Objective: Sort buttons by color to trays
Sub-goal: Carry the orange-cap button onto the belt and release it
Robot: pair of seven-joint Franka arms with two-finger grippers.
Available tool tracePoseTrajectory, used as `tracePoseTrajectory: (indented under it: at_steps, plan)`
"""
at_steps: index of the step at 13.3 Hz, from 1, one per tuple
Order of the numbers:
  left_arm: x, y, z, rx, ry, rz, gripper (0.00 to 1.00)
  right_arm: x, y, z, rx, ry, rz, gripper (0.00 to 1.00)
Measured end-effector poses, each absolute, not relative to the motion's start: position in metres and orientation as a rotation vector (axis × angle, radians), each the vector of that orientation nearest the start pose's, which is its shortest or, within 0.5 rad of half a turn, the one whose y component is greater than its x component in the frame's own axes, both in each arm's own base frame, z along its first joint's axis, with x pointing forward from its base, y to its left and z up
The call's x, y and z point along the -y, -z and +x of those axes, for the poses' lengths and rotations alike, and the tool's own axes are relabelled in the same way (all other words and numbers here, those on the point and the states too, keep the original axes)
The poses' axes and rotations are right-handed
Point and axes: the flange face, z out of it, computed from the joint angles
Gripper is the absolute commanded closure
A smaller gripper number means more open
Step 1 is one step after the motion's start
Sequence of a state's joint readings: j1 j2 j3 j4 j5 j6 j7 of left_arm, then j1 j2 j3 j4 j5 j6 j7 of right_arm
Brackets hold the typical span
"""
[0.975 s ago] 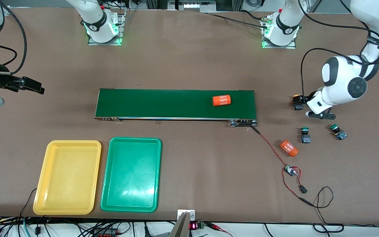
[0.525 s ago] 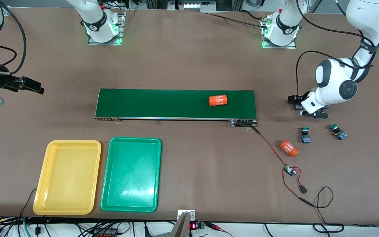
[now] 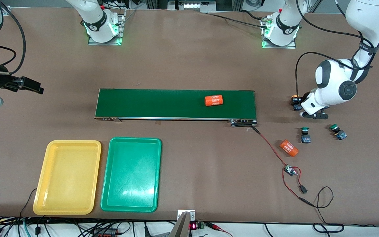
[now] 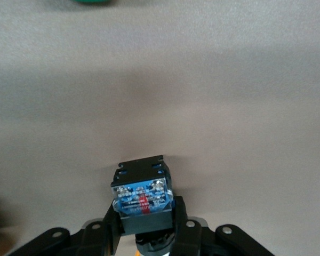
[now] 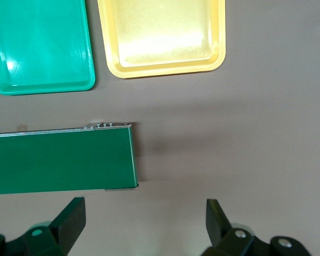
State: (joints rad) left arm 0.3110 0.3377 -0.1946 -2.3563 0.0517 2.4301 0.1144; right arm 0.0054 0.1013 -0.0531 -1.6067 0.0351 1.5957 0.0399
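Front view, left gripper (image 3: 297, 106): low at the table near the left arm's end, just past the conveyor belt (image 3: 176, 103); its fingers are hidden under the wrist.
Front view, yellow button (image 3: 296, 99): the edge of its cap and its black-and-blue body show beside the wrist, farther from the front camera than the two green buttons (image 3: 305, 135) (image 3: 337, 131).
Front view, trays: yellow tray (image 3: 67, 177) and green tray (image 3: 131, 174) lie side by side near the front camera toward the right arm's end, both empty, well apart from every button.
Front view, right gripper (image 3: 33, 86): waits in the air over bare table at the right arm's end.
Left wrist view, grip: the fingers (image 4: 111, 230) have closed in on the yellow button (image 4: 141, 197) and press its black-and-blue body from both sides.
Left wrist view, pointing: the body end with its label faces the camera and the cap end is tucked toward the palm, so I judge the long axis to run along the gripper's reach.
Left wrist view, doing it well: lift straight and slowly; I judge the hold sits near the cap end, so the body could pivot if swung fast on the way to the belt or the trays.
Right wrist view, right gripper (image 5: 145, 220): jaws spread wide with nothing between them, over table at the belt's end, both trays in sight.
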Motion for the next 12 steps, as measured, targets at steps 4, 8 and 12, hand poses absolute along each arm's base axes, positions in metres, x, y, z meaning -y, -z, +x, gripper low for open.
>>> tracePoseTrajectory:
  at_steps: [4,8,12]
  plan:
    - [-0.042,-0.197,0.492,-0.097,-0.323,-3.175,0.95,0.025,-0.552,0.581,-0.141,-0.174,-3.103,0.0]
    - [0.038,-0.255,0.505,-0.349,-0.298,-3.124,0.99,0.027,-0.552,0.58,-0.149,-0.176,-3.102,0.0]
    - [0.185,-0.298,0.491,-0.45,-0.214,-3.105,1.0,0.028,-0.552,0.58,-0.15,-0.177,-3.102,0.0]
